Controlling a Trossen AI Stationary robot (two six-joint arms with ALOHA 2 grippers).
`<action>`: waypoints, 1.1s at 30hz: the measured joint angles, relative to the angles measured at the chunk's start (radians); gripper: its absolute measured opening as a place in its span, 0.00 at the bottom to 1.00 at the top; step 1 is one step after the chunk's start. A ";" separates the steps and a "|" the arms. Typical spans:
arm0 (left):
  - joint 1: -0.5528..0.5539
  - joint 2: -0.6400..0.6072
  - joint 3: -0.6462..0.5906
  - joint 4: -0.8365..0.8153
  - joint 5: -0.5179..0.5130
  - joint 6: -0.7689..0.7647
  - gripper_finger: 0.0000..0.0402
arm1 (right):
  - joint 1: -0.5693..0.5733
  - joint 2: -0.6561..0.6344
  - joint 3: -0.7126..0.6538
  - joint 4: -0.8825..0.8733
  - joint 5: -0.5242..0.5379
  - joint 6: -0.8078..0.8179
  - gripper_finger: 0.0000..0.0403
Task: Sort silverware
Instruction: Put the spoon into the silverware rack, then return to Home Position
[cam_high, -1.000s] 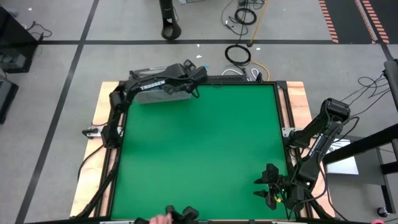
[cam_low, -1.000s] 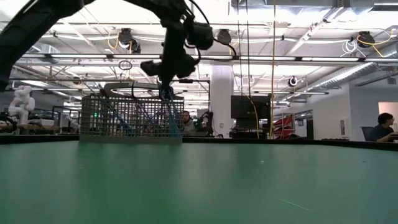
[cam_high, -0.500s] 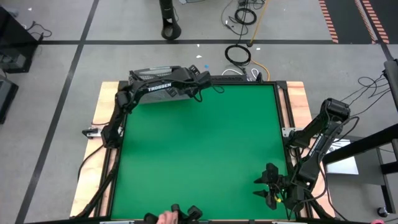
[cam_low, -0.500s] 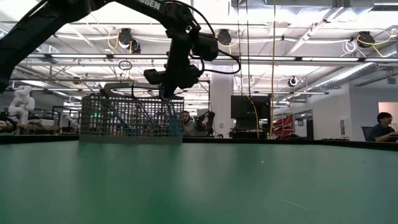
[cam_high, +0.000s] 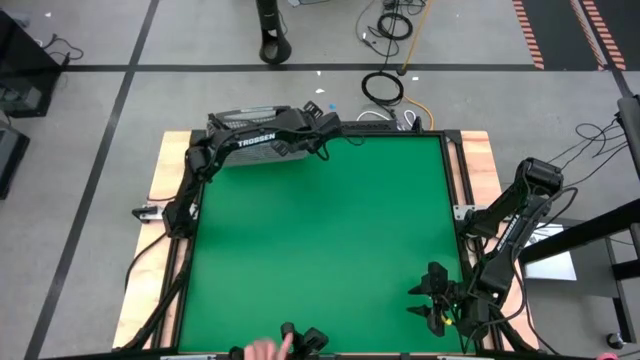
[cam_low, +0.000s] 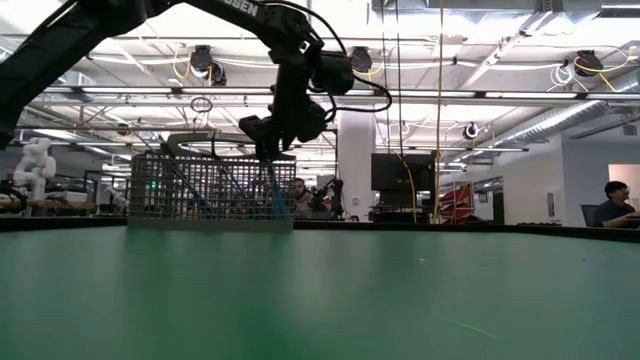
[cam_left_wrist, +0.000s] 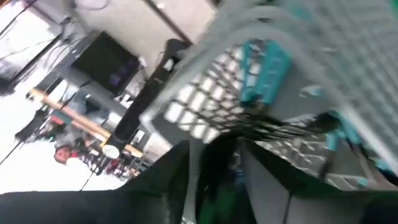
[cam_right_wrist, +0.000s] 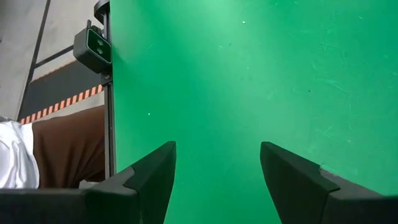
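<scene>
A grey wire-mesh basket (cam_low: 210, 190) stands at the table's far left edge, mostly under my left arm in the high view (cam_high: 232, 122). Silverware with light blue handles (cam_left_wrist: 261, 68) stands and lies inside it; one blue handle (cam_low: 276, 195) leans at its right end. My left gripper (cam_low: 268, 152) hangs at the rim of the basket's right end, pointing down. Its fingers stand a little apart, with something dark between them. Whether they touch it I cannot tell. My right gripper (cam_high: 430, 300) is open and empty, low over the table's near right corner.
A person's hand (cam_high: 262, 348) reaches in at the table's near edge beside dark fittings (cam_high: 303, 339). The green mat (cam_high: 330, 240) lies bare between the arms. Cables (cam_high: 382, 88) lie on the floor beyond the far edge. People sit in the room behind (cam_low: 612, 205).
My left gripper has shifted a little toward the table's right edge over the basket's right end, and its wrist has turned. The basket has stayed where it was. The person's hand has moved rightward along the near edge.
</scene>
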 joint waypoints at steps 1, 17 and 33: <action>0.000 0.000 0.000 0.020 -0.008 -0.007 0.38 | 0.000 0.000 0.000 0.000 0.000 0.000 0.56; -0.048 -0.113 0.092 -0.064 -0.023 -0.162 0.45 | 0.000 0.000 0.000 0.002 -0.001 0.000 0.56; -0.121 -0.490 0.094 -0.097 0.399 -0.685 0.45 | -0.056 0.000 0.000 0.001 -0.003 -0.036 0.56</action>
